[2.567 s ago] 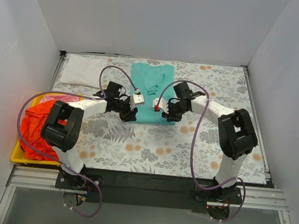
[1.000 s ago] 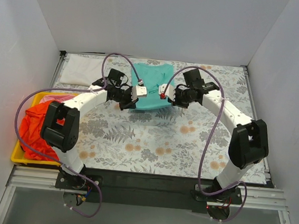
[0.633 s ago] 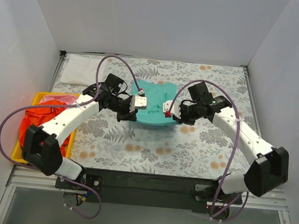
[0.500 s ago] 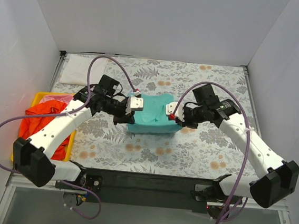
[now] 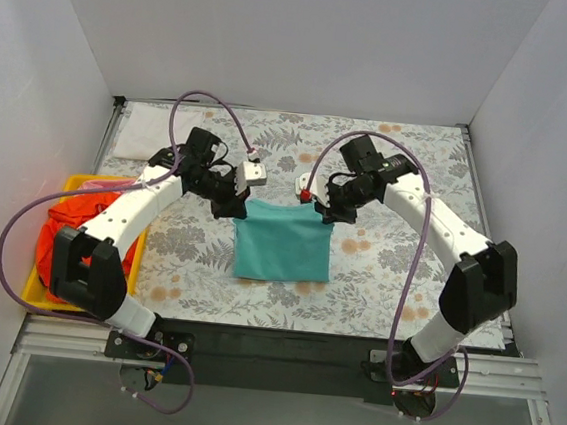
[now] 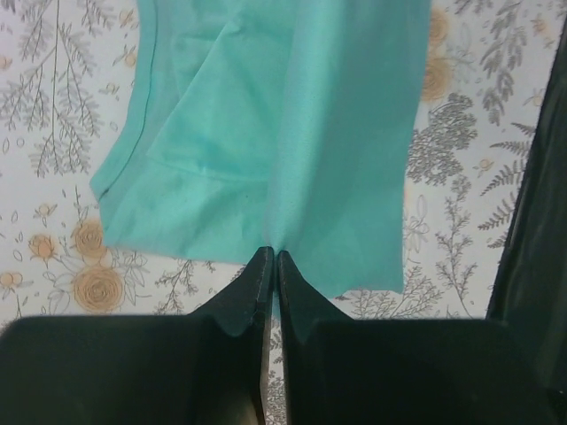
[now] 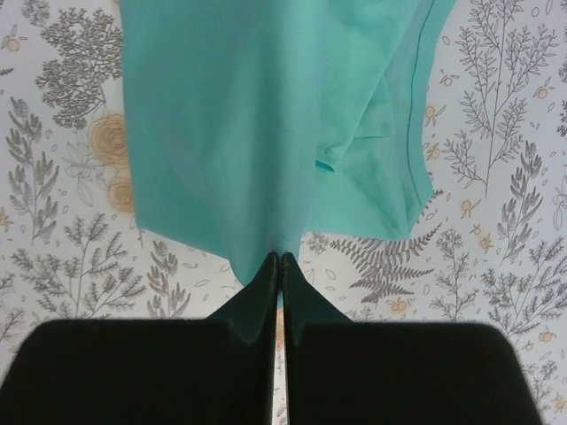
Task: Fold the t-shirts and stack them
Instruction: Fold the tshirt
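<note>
The teal-green t-shirt [image 5: 282, 251] hangs as a folded panel over the middle of the table, held by its two upper corners. My left gripper [image 5: 236, 208] is shut on its left corner; the cloth [image 6: 283, 133] shows beyond the fingertips [image 6: 263, 266]. My right gripper [image 5: 322, 212] is shut on its right corner; the cloth [image 7: 266, 115] hangs below the pinched tips. The white t-shirt [image 5: 153, 132] lies folded at the far left. The orange-red t-shirt [image 5: 65, 242] is heaped in the tray with the pink t-shirt [image 5: 100, 187] behind it.
A yellow plastic tray [image 5: 32, 296] stands at the left edge. The grey floral-print tablecloth [image 5: 398, 274] covers the table. White walls close the back and both sides. Purple cables loop above both arms.
Both grippers lifted the teal-green shirt; it now hangs higher, spread as a panel.
</note>
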Available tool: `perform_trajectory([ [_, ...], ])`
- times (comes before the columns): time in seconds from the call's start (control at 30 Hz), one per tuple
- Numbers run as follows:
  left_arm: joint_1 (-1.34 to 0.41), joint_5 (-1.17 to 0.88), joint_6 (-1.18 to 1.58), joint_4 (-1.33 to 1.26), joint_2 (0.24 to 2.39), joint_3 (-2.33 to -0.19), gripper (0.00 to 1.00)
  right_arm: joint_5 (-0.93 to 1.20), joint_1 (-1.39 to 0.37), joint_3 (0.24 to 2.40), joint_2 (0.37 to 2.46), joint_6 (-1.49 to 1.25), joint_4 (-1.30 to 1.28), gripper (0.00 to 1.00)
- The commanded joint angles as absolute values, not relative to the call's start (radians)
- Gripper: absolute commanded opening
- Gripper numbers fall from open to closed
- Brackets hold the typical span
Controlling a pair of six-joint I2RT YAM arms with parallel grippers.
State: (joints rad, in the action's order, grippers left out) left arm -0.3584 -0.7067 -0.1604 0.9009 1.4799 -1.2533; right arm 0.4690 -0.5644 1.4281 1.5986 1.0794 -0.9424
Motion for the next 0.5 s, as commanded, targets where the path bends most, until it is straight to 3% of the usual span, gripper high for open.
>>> perform_trajectory([
  [0.0,-0.308,-0.721,-0.209,0.847,1.508,-1.233,0.00,0.517,-0.551,1.525,1.664,1.124,-0.956,0.01],
  [0.23,-0.288,-0.696,-0.192,0.747,1.646,-1.229,0.00,0.522,-0.506,1.657,1.919,1.169,-0.954,0.01],
  [0.47,-0.288,-0.677,-0.112,0.700,1.845,-1.285,0.00,0.511,-0.489,1.677,2.045,1.177,-0.928,0.01],
])
